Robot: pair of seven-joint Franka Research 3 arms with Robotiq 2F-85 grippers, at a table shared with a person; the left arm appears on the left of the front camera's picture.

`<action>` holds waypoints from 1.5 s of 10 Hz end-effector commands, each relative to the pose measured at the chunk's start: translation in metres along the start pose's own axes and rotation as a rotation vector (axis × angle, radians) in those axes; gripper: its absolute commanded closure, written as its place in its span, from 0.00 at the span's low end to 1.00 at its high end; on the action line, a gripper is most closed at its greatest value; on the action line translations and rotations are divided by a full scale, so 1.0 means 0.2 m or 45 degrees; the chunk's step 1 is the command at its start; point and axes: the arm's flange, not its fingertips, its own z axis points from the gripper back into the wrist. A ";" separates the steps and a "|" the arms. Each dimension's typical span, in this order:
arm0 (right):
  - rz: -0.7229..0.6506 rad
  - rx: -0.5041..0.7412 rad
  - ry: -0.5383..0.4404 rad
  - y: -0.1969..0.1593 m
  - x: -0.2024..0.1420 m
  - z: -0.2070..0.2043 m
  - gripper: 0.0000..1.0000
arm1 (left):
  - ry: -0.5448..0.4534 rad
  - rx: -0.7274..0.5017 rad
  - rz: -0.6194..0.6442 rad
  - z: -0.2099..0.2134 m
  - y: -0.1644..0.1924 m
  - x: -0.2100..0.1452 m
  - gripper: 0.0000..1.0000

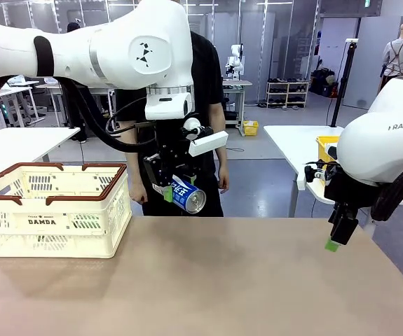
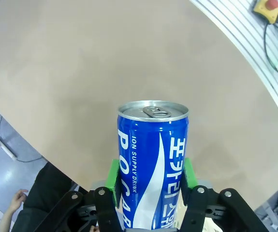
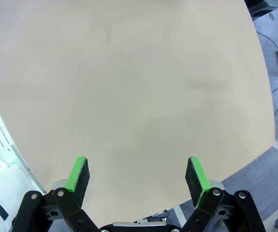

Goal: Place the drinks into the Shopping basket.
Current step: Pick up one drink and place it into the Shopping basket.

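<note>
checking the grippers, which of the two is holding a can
The left gripper: its green pads clamp a blue can. The right gripper stands open, empty.

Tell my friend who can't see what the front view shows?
The left gripper holds a blue can tilted in the air, right of the cream shopping basket on the table. A person stands behind.

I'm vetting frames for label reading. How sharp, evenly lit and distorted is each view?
Left wrist view: blue can sharp, print legible, table edge bowed by the wide lens. Front view: even light, soft shadow on the table, basket lettering readable. Right wrist view: sharp pads, curved edges.
</note>
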 end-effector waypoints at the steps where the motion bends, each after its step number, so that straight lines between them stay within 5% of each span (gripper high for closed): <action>1: 0.000 0.002 0.003 0.00 0.00 0.00 0.00 | 0.005 0.010 0.004 0.02 -0.01 0.00 0.95; 2: 0.000 0.002 0.003 0.00 0.00 0.00 0.00 | 0.000 0.000 0.000 0.00 0.00 0.00 0.43; 5: 0.000 0.002 0.003 0.00 0.00 0.00 0.00 | 0.031 0.093 0.192 0.01 0.02 -0.33 0.43; 12: 0.000 0.002 0.003 0.00 0.00 0.00 0.00 | -0.051 0.209 0.773 0.16 -0.34 -1.46 0.43; 15: 0.000 0.002 0.003 0.00 0.00 0.00 0.00 | -0.085 0.215 0.890 0.12 -0.50 -1.74 0.43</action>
